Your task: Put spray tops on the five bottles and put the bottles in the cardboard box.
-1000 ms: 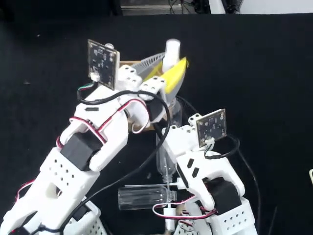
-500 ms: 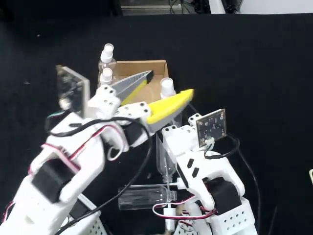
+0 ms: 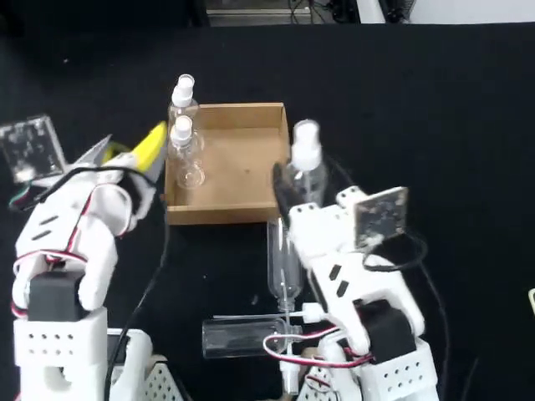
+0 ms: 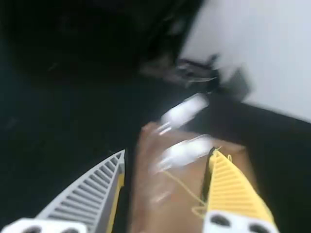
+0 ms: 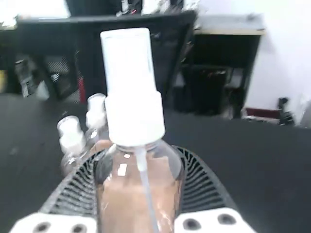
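High view — your right gripper (image 3: 301,190) is clamping a capped bottle (image 3: 306,160) upright, cardboard box (image 3: 226,215) sitting just beside, leftward.

The cardboard box (image 3: 242,163) offers open room through its middle and right side, bare floor showing. Two capped bottles (image 3: 185,144) crowd its left wall, and the left gripper (image 3: 132,140) gapes just outside it. The right gripper (image 3: 299,190) clamps a topped bottle (image 3: 306,171) just beside the right wall. Before the near wall, two uncapped bottles (image 3: 282,263) lie on the table (image 3: 435,125). Past the far wall there is room to pass.
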Controlling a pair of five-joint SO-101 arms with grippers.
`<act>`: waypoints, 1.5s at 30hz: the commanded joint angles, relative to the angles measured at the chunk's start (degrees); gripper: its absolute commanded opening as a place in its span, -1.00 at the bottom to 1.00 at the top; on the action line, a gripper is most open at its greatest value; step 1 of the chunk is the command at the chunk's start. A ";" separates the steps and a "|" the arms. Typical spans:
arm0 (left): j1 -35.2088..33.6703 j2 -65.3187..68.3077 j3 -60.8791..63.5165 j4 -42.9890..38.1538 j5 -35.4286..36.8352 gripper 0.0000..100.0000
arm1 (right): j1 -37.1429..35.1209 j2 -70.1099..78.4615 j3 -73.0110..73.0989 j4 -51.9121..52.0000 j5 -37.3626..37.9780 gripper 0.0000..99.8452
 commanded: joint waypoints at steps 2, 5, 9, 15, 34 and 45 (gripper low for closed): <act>-4.18 -8.09 12.09 -0.88 0.53 -0.50 | 1.41 4.00 -11.38 -2.46 -0.35 -0.98; -3.03 -11.60 19.56 -8.00 0.53 -0.50 | -1.32 12.79 -14.55 -3.16 -0.35 -0.98; -2.95 -15.12 32.75 -23.03 0.26 -0.50 | -1.67 27.38 -16.04 -12.31 0.09 -0.98; -3.21 -16.79 43.65 -31.21 0.53 -0.50 | -1.93 39.34 -15.60 -24.00 0.18 -0.98; -3.12 -16.70 47.52 -31.47 0.18 -0.50 | -9.76 70.02 -6.46 -76.22 -0.18 -0.98; -3.21 -16.70 48.04 -31.56 0.18 -0.50 | -9.67 92.53 -8.92 -97.93 0.09 -0.98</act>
